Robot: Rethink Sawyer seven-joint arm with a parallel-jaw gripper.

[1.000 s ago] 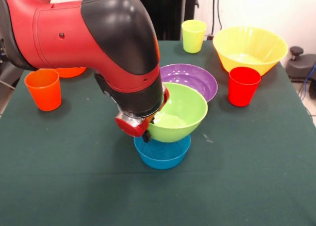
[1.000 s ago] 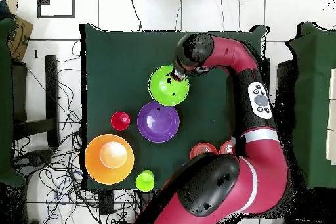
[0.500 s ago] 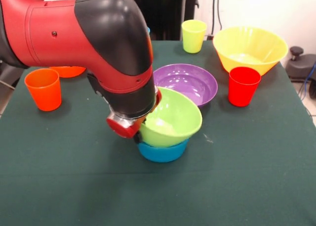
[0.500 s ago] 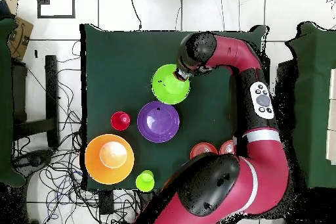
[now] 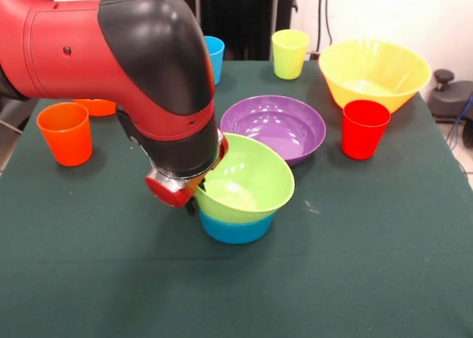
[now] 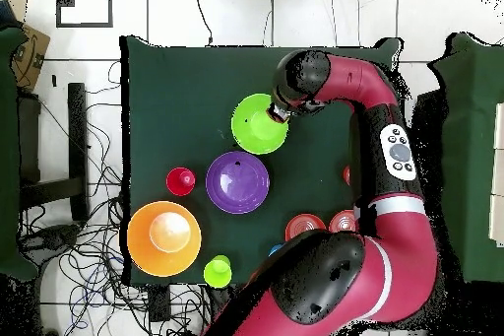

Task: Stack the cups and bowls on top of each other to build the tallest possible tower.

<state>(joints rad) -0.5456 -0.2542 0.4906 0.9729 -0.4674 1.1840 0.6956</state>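
In the lower middle of the front view, my gripper [image 5: 194, 197] sat at the left rim of the lime green bowl [image 5: 247, 181], which was tilted and resting in the small blue bowl [image 5: 235, 228]. I was pinching that rim. Purple bowl [image 5: 273, 126] was just behind, yellow bowl [image 5: 374, 73] upper right with the red cup [image 5: 364, 129] in front, orange cup [image 5: 65, 133] far left, yellow-green cup [image 5: 290, 53] and light blue cup [image 5: 214, 57] up top

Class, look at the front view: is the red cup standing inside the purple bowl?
No. The red cup stands on the green tablecloth beside the purple bowl, clear of its rim.
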